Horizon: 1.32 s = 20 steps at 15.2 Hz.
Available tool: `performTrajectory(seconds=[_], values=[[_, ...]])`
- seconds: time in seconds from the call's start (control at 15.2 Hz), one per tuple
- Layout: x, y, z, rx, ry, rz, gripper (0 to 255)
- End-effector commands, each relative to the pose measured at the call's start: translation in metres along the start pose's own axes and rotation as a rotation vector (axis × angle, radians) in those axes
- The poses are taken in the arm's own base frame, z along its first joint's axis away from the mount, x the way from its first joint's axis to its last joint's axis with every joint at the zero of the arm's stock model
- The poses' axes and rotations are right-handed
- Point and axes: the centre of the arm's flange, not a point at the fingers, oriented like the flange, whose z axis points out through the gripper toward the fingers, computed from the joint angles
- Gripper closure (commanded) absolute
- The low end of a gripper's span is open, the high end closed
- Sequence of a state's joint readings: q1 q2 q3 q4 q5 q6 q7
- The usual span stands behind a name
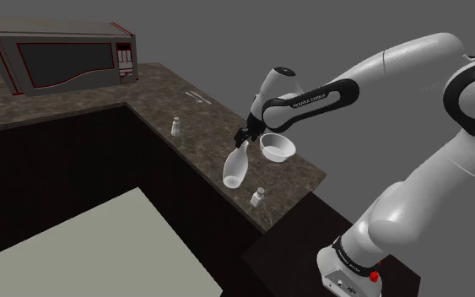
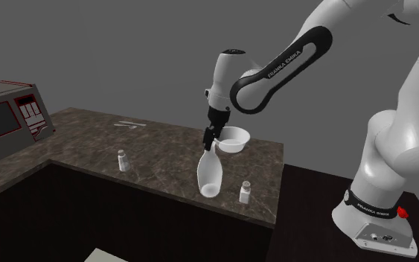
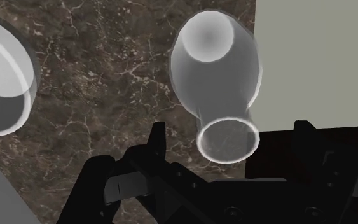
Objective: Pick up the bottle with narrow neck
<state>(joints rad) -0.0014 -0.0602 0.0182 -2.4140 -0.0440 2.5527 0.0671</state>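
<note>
Dark marble countertop, with the microwave at the far end in the shoulder view. The narrow-necked bottle is by the front edge, beside a bowl and between two shakers. Up close the wrist view shows the gripper with its fingers apart, straddling the neck with gaps on both sides.

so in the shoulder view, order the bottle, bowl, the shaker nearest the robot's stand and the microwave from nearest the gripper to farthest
1. bottle, its neck right at the gripper
2. bowl, just to the view's right of it
3. shaker, lower down, by the counter's end
4. microwave, far off at the upper left
</note>
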Motion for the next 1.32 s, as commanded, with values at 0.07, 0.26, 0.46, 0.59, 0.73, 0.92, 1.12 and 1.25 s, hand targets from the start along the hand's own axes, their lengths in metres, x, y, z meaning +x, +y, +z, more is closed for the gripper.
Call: performTrajectory(seconds=[0.07, 0.26, 0.46, 0.59, 0.73, 0.92, 1.12, 1.25], values=[[-0.003, 0.000, 0.016, 0.000, 0.001, 0.000, 0], [-0.006, -0.001, 0.032, 0.000, 0.001, 0.000, 0], [-0.006, -0.001, 0.035, 0.000, 0.001, 0.000, 255], [-0.006, -0.001, 0.035, 0.000, 0.001, 0.000, 255], [-0.006, -0.001, 0.035, 0.000, 0.001, 0.000, 255], [-0.006, -0.002, 0.035, 0.000, 0.001, 0.000, 255], [-0.005, -0.001, 0.030, 0.000, 0.001, 0.000, 255], [-0.003, 0.000, 0.019, 0.000, 0.001, 0.000, 255]])
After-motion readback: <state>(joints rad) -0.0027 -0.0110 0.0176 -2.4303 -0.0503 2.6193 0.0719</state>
